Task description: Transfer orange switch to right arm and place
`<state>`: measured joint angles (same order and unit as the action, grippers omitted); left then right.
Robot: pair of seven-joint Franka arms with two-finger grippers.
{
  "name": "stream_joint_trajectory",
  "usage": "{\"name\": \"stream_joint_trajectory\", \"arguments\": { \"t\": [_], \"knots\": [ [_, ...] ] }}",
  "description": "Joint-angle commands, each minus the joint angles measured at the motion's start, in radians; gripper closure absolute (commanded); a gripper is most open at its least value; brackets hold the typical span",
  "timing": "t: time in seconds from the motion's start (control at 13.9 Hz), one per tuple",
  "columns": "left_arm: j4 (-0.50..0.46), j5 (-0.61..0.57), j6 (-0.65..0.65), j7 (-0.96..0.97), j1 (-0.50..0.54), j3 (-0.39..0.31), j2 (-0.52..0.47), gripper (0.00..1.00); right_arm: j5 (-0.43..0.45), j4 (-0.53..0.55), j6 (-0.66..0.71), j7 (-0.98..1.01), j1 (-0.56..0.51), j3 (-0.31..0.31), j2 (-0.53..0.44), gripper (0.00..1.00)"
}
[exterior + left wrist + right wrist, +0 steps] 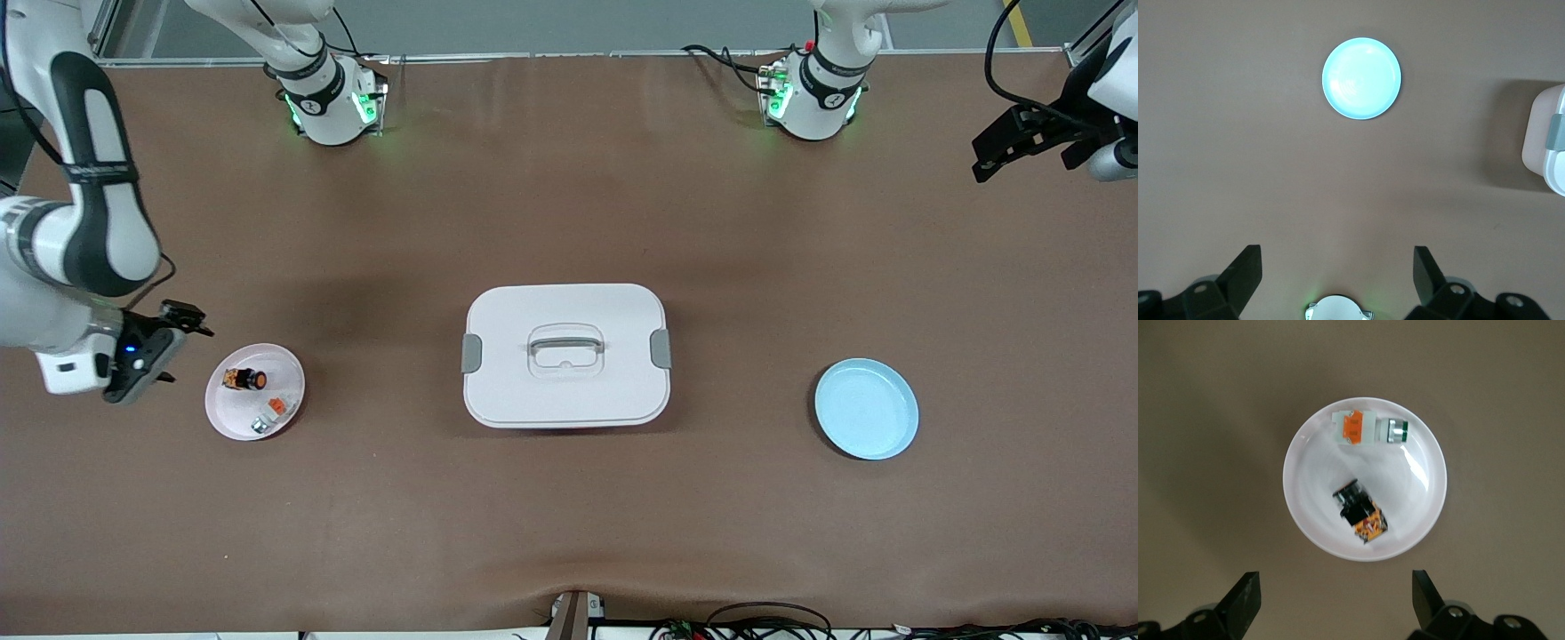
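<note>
The orange switch (244, 380) lies on its side in the white plate (289, 369) at the right arm's end of the tabletop (569, 222), at about eleven o'clock in it. The right hand (164, 351) hovers just beside that plate, fingers apart and empty. The left hand (1013, 147) waits up over its own end, fingers apart, the blue plate (867, 409) bare.

Light fell evenly from overhead — soft shadows ringed the white box (565, 354); wrist views looked slightly hazy, perhaps soft-focused.

brown table (569, 533) bears white plate (227, 418), lidded box (566, 356), blue plate (867, 409).
</note>
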<state>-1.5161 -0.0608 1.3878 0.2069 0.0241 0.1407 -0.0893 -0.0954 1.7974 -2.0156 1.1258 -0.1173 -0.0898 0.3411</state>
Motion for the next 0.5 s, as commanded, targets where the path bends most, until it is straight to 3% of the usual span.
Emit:
{"name": "stream_joint_trajectory", "arguments": {
  "t": [0.0, 0.22, 0.43],
  "knots": [
    [0.004, 0.004, -0.007, -0.003, -0.004, 0.016, 0.000, 0.00, 0.022, -0.127, 0.148, -0.069, -0.016, -0.022, 0.006, 0.00],
    [0.004, 0.004, -0.009, 0.000, -0.001, 0.049, -0.001, 0.00, 0.023, -0.162, 0.179, -0.119, -0.015, -0.047, -0.042, 0.00],
    [0.005, 0.004, -0.009, -0.003, 0.004, 0.054, -0.001, 0.00, 0.026, -0.231, 0.291, -0.457, -0.005, -0.044, -0.073, 0.00]
  ]
}}
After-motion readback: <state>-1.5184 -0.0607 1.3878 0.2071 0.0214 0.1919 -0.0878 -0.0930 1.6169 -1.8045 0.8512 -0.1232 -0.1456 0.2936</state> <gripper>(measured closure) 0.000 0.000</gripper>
